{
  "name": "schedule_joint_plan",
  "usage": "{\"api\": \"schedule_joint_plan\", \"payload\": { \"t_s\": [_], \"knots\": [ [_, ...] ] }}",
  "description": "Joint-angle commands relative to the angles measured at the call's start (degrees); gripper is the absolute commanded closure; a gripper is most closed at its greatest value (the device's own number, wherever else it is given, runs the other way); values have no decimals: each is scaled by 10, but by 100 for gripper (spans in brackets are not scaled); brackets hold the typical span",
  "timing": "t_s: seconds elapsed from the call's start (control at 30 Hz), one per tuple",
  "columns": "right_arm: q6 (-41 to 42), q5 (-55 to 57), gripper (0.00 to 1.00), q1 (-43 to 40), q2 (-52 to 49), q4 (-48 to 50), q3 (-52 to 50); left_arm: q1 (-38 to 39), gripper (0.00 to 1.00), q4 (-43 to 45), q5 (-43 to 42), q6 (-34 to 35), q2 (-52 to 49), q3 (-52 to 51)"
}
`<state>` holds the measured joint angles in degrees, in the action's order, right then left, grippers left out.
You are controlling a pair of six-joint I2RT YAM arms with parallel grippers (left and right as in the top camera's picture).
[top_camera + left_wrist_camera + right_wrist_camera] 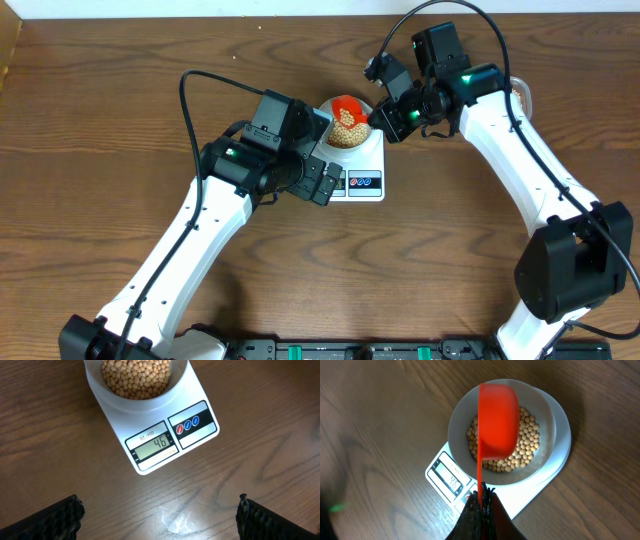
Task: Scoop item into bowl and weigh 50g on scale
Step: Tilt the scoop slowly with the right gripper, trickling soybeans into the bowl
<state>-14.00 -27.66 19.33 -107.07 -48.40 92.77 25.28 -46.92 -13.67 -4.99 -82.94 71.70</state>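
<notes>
Beans [526,449] in bowl [457,421]; right claw [482,496] tight on red scoop [497,420] over it

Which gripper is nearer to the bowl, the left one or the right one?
Right. The right gripper is beside the bowl's rim, shut on the orange scoop held over the beans. The left gripper, open, hangs above the table beyond the scale's display side.

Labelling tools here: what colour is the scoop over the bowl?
Bright orange-red; the scoop shows best in the right wrist view.
</notes>
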Motion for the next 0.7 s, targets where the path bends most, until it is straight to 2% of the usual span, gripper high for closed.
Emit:
{"api": "schedule_joint_plan", "payload": {
  "t_s": [0.0,0.5,0.67],
  "knots": [
    [7,-14,99,-2,19,-1,7,-1,0,-2,-7,-10,-2,-3],
    [-21,-7,99,-1,19,1,7,-1,0,-2,-7,-10,-2,-3],
    [-24,45,99,7,19,9,7,-1,0,-2,-7,-10,-2,-3]
  ]
}}
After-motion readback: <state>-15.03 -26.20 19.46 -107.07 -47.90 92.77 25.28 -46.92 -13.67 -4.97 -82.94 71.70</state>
